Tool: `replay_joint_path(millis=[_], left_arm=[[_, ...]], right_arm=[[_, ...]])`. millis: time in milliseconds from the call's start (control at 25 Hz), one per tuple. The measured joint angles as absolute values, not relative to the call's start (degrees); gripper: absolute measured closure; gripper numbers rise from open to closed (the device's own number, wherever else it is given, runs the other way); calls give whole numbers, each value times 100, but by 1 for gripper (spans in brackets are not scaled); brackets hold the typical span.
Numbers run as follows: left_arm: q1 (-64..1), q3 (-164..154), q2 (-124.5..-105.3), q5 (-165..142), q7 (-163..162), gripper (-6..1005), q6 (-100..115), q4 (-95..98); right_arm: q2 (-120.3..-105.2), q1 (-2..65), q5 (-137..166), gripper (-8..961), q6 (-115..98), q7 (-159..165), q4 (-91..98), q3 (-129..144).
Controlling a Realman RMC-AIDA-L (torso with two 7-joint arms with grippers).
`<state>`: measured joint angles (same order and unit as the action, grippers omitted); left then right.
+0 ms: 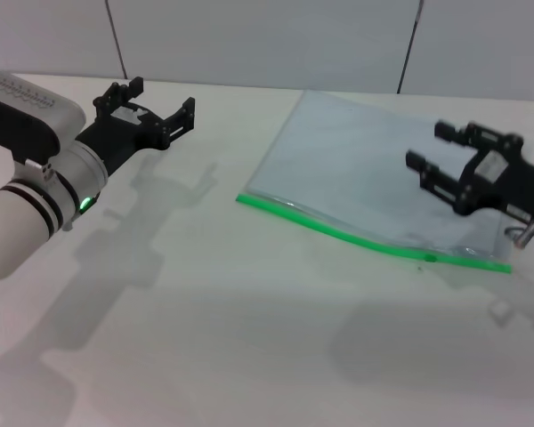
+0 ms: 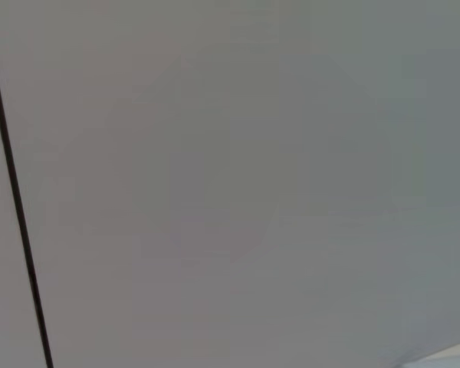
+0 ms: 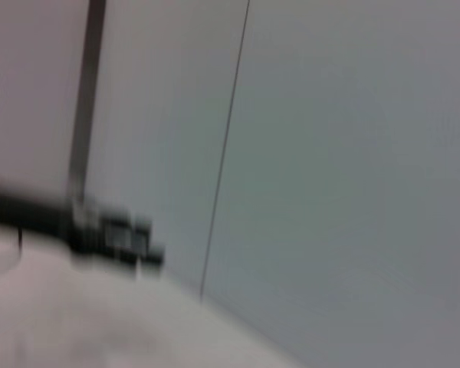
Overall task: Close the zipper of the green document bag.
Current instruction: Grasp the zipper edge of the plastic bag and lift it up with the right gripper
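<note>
While the right claw (image 1: 423, 147) hangs over the right end of the green document bag (image 1: 365, 169), its two black fingers stand apart with nothing between them, and it sits a little above the plastic rather than on it, as far as the head view lets me judge. Going outward from it, the zipper (image 1: 338, 231) lies toward six o'clock of that claw, a bright green strip that runs along the near edge of the bag from about nine o'clock down to four o'clock, with a small darker bump near its right end (image 1: 430, 258) that may be the slider tab, though it is too small to be sure. The bag lies flat on the white desk (image 1: 249, 338), at about two o'clock of the view's middle. Farther out at ten o'clock the left claw (image 1: 156, 111) hovers over bare desk, well apart from the bag, its fingers also spread and empty. The wrist views show mostly the wall and add nothing about the bag. To do this step well, I judge one claw should pin the bag near the zipper's end so the thin plastic cannot slide or buckle, while the other pinches the tab squarely and draws it straight along the strip, low and level.
</note>
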<state>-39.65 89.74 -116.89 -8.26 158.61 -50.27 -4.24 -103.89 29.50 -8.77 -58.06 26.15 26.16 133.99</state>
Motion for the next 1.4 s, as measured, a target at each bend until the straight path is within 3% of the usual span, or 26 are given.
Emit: replay_joint_path(millis=[400, 640, 680, 880, 1400], left_arm=[[-3991, 8974, -11689, -826, 15856, 120, -5027, -431], [-4009, 8974, -11695, -826, 15855, 121, -5028, -431], [-4009, 8974, -11695, -826, 15855, 121, -5028, -431], [-4017, 8974, -11697, -826, 15855, 121, -5027, -431], [-4079, 8974, -11710, -809, 15855, 121, -4963, -440]], right_arm=[[-10794, 2851, -894, 398, -5964, 2948, 2944, 11962], [-11236, 2838, -850, 397, -5105, 2111, 3091, 10861], [-11236, 2838, -850, 397, -5105, 2111, 3091, 10861], [-11539, 2686, -855, 397, -4172, 1353, 3468, 9959], [-11671, 2492, -889, 397, -2988, -164, 4540, 9448]])
